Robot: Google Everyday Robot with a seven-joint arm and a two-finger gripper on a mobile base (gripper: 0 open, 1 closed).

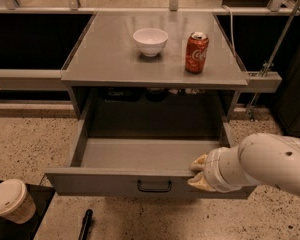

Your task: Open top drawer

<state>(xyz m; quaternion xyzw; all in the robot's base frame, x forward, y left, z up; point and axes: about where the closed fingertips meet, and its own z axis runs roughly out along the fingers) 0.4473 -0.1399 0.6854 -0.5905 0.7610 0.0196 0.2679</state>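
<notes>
The top drawer (140,156) is a wide grey metal drawer under the grey table top, pulled far out toward the camera, and a few dark items lie at the back of its inside. A small dark bar handle (154,186) sits at the centre of its flat front. My gripper (197,172) comes in from the right on a white arm and sits at the right end of the front panel's upper edge. One tan finger lies inside the drawer and the other over the front face, so the gripper is shut on the panel.
On the table top (105,59) stand a white bowl (150,41) and a red soda can (196,52). A paper cup with a lid (10,201) sits on a dark tray at bottom left, with a black pen-like object (85,224) on the floor beside it.
</notes>
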